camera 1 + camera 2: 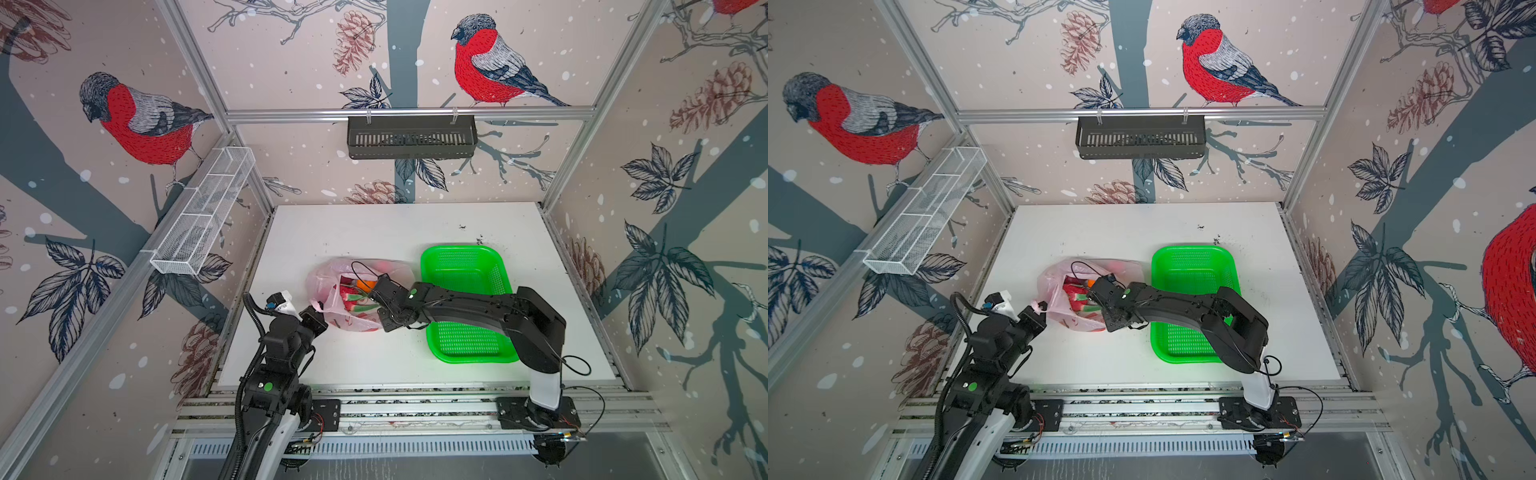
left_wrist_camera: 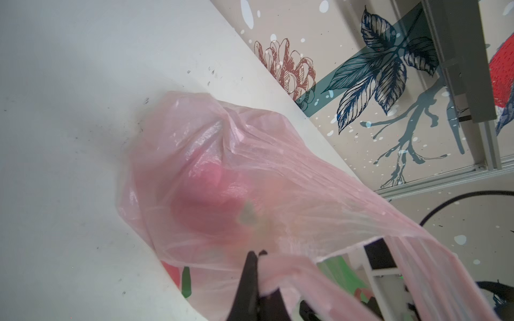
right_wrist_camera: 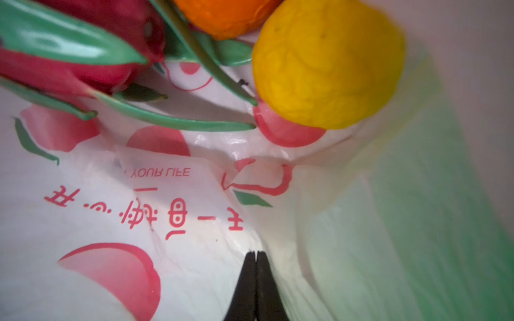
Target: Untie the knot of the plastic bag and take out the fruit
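The pale pink plastic bag (image 1: 322, 278) (image 1: 1052, 282) lies left of the table's middle with its mouth open; no knot is in view. Magenta dragon fruit (image 1: 352, 302) (image 3: 83, 66), an orange (image 3: 225, 16) and a yellow citrus (image 3: 325, 64) lie inside. A pinkish-red fruit (image 2: 205, 200) shows blurred through the film. My left gripper (image 1: 318, 306) (image 2: 257, 254) is shut on a bag handle at the near left, pulling it taut. My right gripper (image 1: 366, 296) (image 3: 256, 253) is shut inside the mouth. Its tips rest on the printed film; a pinch cannot be told.
A green perforated tray (image 1: 459, 248) stands just right of the bag, and my right arm crosses its left side. A black basket (image 1: 411, 137) hangs on the back wall. A white wire rack (image 1: 203, 212) is fixed along the left wall.
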`<state>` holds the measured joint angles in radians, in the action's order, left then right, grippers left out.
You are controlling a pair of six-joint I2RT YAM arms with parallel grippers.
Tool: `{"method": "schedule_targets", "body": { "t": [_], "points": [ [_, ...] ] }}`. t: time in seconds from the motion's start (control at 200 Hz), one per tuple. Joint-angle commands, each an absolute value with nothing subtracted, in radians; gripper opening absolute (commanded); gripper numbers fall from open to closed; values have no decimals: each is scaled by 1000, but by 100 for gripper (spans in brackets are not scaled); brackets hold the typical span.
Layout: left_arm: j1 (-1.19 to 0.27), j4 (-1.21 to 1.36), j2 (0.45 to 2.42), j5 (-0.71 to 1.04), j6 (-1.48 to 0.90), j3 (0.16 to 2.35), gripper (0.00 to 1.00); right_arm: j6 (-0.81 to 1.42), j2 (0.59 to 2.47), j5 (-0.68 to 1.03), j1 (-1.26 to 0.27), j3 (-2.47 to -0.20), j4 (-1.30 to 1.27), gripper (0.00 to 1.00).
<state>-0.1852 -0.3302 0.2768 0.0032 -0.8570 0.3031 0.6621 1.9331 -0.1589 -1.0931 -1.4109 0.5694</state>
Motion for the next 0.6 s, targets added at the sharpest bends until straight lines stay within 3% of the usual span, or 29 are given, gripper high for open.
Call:
{"method": "schedule_targets", "body": {
  "t": [0.0,0.595],
  "points": [
    [-184,-355,269,-41,-842,297,0,706,1907,-231,-1079,-1416,595,6],
    [-186,-344,234,41,-840,291,0,533,1993,-193,-1066,-1702,557,28]
  ]
}}
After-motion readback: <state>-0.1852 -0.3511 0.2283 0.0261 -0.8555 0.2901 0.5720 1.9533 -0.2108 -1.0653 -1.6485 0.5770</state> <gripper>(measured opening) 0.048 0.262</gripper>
